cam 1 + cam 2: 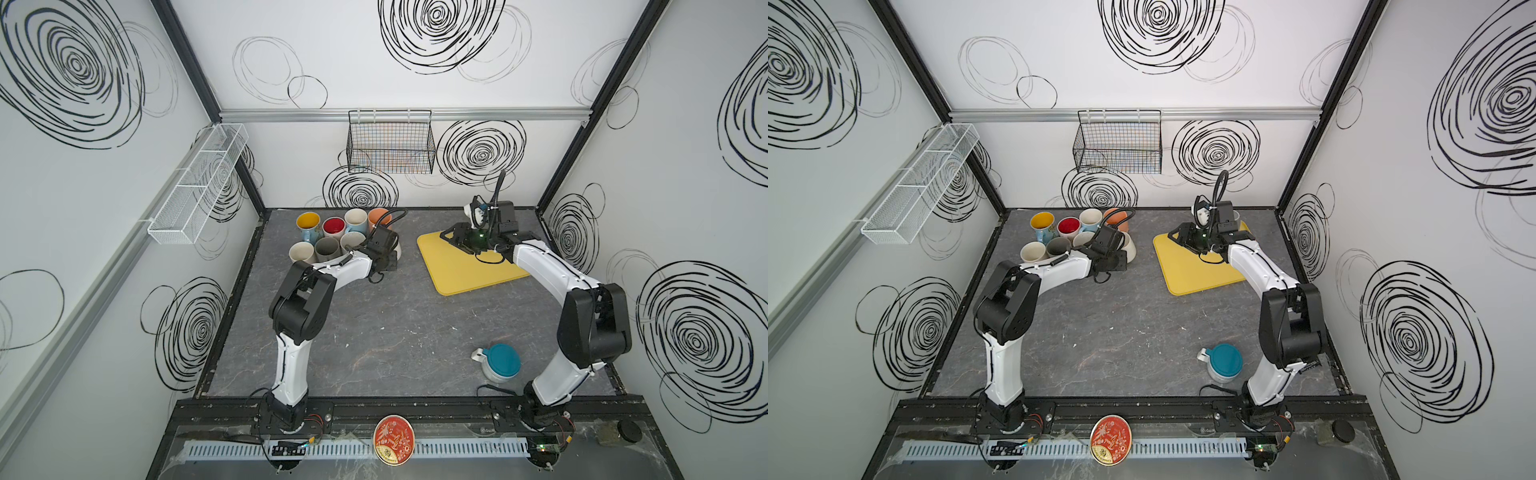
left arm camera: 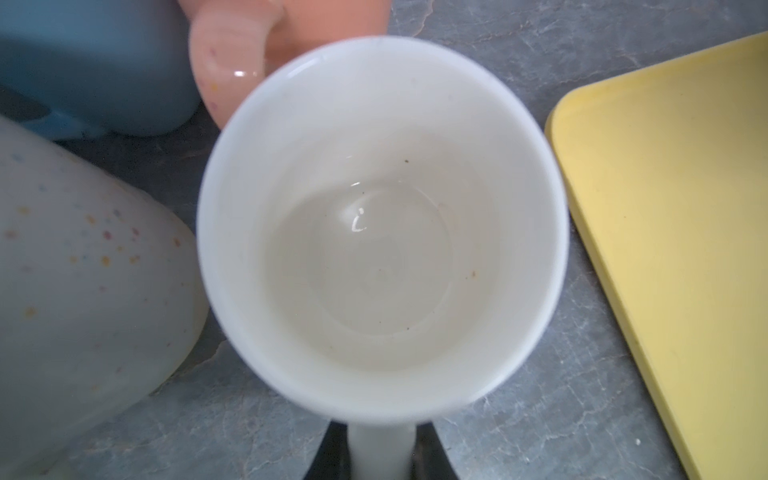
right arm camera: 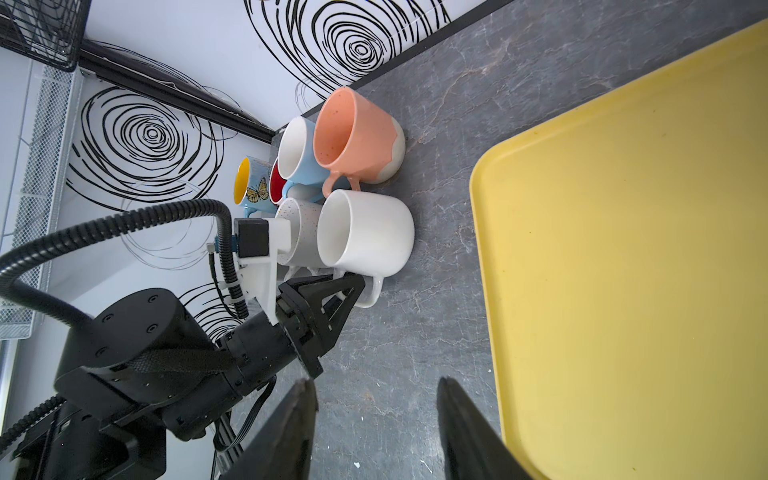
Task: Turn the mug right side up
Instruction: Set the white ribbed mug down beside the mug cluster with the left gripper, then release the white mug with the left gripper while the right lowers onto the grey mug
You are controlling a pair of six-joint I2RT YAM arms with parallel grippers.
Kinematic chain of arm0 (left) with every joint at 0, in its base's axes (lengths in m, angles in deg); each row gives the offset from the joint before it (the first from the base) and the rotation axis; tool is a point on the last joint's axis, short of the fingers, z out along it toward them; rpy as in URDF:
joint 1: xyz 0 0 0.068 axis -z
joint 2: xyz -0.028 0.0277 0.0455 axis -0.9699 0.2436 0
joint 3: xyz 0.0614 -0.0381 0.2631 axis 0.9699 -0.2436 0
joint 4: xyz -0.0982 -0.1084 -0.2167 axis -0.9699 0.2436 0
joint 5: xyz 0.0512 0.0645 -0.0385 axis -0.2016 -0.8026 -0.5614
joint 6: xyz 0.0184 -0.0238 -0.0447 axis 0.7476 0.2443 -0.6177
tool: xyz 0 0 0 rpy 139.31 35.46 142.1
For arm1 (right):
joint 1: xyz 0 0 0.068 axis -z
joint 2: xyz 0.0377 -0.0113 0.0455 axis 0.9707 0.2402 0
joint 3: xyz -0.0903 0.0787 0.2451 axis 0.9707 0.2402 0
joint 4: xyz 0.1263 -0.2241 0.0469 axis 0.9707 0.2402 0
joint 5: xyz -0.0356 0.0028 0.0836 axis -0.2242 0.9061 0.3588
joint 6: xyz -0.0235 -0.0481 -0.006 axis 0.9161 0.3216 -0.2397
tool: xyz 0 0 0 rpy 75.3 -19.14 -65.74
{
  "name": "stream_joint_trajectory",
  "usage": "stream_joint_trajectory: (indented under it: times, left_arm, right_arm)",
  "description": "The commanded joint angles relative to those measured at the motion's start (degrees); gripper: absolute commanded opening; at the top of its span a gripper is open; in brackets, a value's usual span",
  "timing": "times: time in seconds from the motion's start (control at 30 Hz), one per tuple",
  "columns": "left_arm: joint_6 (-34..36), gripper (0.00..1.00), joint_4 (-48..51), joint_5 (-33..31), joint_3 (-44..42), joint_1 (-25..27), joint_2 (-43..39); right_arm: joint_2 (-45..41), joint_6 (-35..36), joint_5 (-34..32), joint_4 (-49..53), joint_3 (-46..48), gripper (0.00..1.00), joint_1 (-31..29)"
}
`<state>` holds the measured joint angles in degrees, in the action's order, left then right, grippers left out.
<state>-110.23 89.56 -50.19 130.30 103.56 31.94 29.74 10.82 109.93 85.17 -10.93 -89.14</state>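
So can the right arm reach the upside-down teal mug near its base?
Probably yes. The teal mug stands alone on the table, and the right arm has open, empty jaws at the yellow tray. It would have to fold back tightly: the mug is close to its base.

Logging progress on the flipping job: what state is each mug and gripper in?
Plain white ceramic mug: upright, handle gripped.
Left gripper: shut on its handle.
Right gripper: open, empty.
Teal-bottomed pale mug: upside down, untouched.
Peach glazed mug: upright.

White mug handle cut off at edge; nbr mugs blurred
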Motion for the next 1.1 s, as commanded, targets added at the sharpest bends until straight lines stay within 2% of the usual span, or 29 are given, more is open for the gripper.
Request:
stream_joint_trajectory:
  times: [0.0, 0.07, 0.13, 0.3, 0.4, 0.53, 0.63, 0.83, 1.07]
  left_arm:
    - [1.25, 0.13, -2.31, -3.55, 3.18, -0.99, 0.26]
    - [1.44, 0.25, -2.13, -4.12, 3.45, -1.02, 0.30]
    - [1.51, 0.33, -1.94, -4.02, 3.63, -1.12, 0.30]
    - [1.47, 0.44, -1.04, -3.42, 3.82, -1.12, -0.17]
    - [1.33, 0.47, -0.44, -3.42, 3.65, -1.16, -1.01]
    - [1.25, 0.51, -0.28, -3.06, 3.21, -1.29, -2.84]
    - [1.77, 0.56, 0.60, -2.87, 3.21, -1.45, -4.50]
    - [2.78, 0.61, 1.28, -2.60, 2.94, -2.17, -8.18]
    - [2.76, 0.62, 0.31, -0.48, 2.68, -2.70, -10.71]
  right_arm:
    - [0.99, 0.82, -0.18, 1.26, -2.06, 0.51, 0.37]
    - [1.36, 0.95, -0.18, 1.40, -2.36, 0.51, 0.38]
    - [1.80, 1.21, -0.18, 1.76, -2.75, 0.52, 0.47]
    - [3.35, 3.61, -2.75, 6.14, -5.73, 0.54, 1.38]
    - [4.24, 7.02, -9.93, 11.49, -9.34, 0.55, 2.33]
    - [6.39, 11.68, -26.76, 18.46, -15.46, 0.60, 3.77]
    - [7.99, 13.86, -34.78, 18.89, -18.28, 0.63, 5.07]
    - [11.78, 16.52, -39.67, 14.00, -21.65, 0.67, 8.29]
    - [20.81, 16.55, -39.73, 15.13, -32.42, 0.71, 11.77]
